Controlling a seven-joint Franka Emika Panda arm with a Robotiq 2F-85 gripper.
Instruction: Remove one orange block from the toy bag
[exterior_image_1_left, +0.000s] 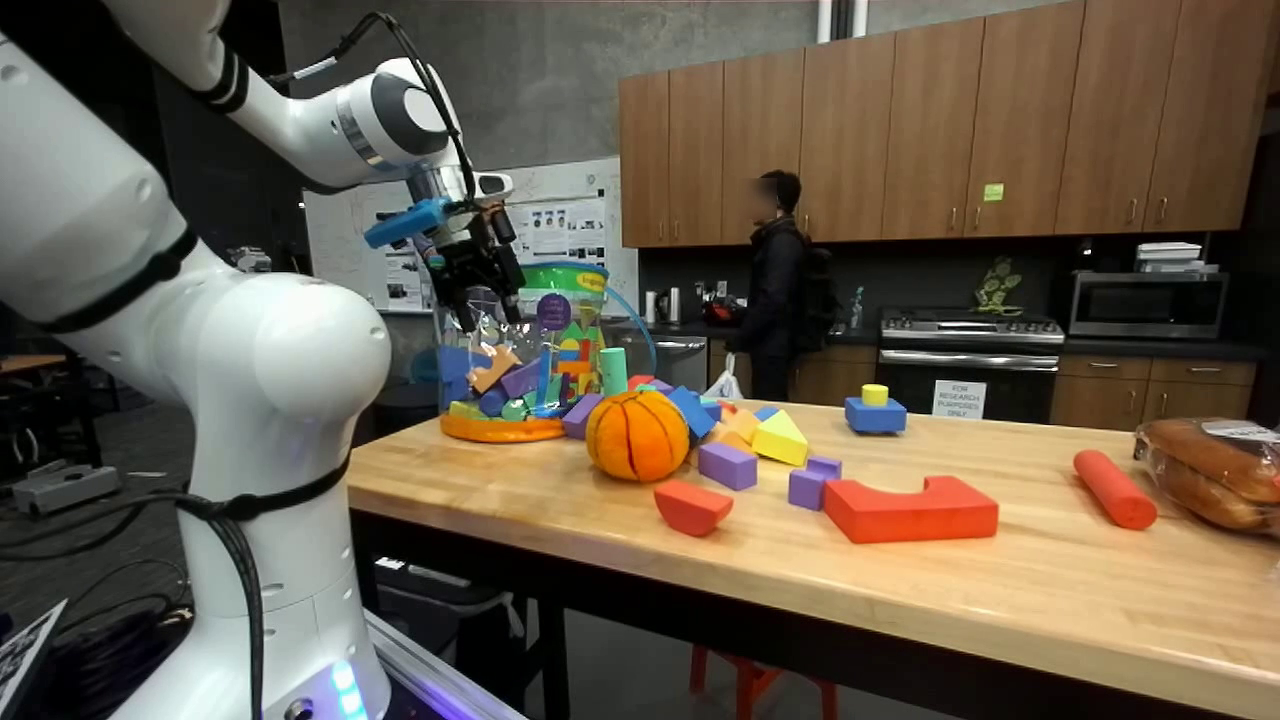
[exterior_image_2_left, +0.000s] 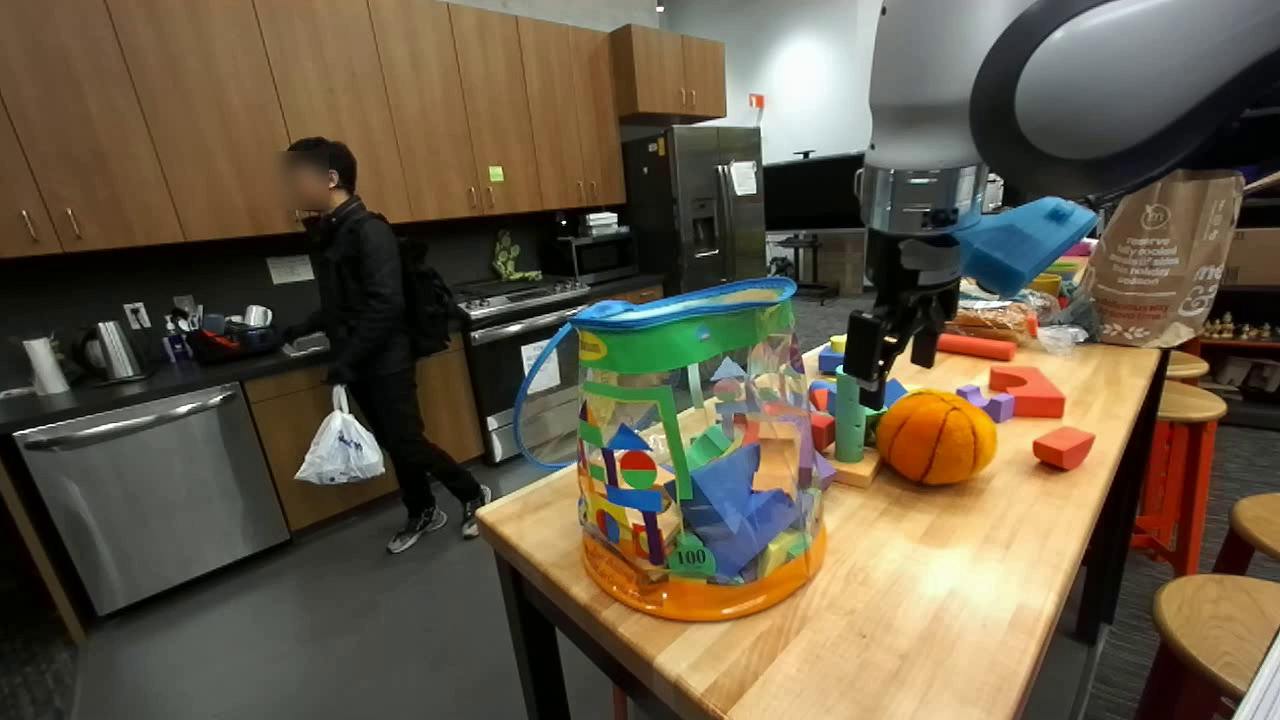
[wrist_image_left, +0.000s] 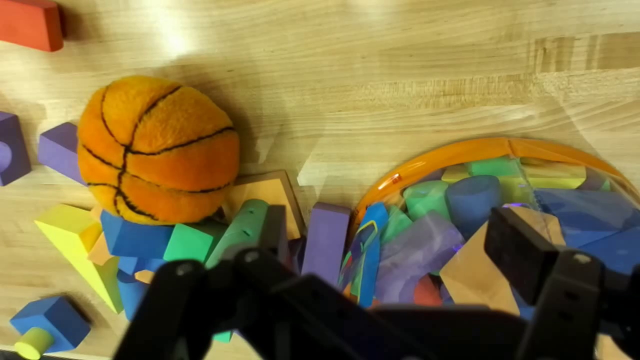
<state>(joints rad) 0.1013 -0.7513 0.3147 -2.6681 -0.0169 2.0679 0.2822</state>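
The see-through toy bag stands on the table, full of blocks; it also shows in an exterior view and the wrist view. Inside it, an orange-red block shows partly in the wrist view, between a purple and a tan block; the rest is hidden. Another orange-red block lies on the table, also in an exterior view. My gripper is open and empty, pointing down, outside the bag in an exterior view. In the wrist view its fingers are wide apart.
The orange ball sits beside the bag. Loose blocks pile behind it, with a green cylinder upright near the gripper. A large flat red block, a red cylinder and wrapped bread lie farther along. A person stands behind.
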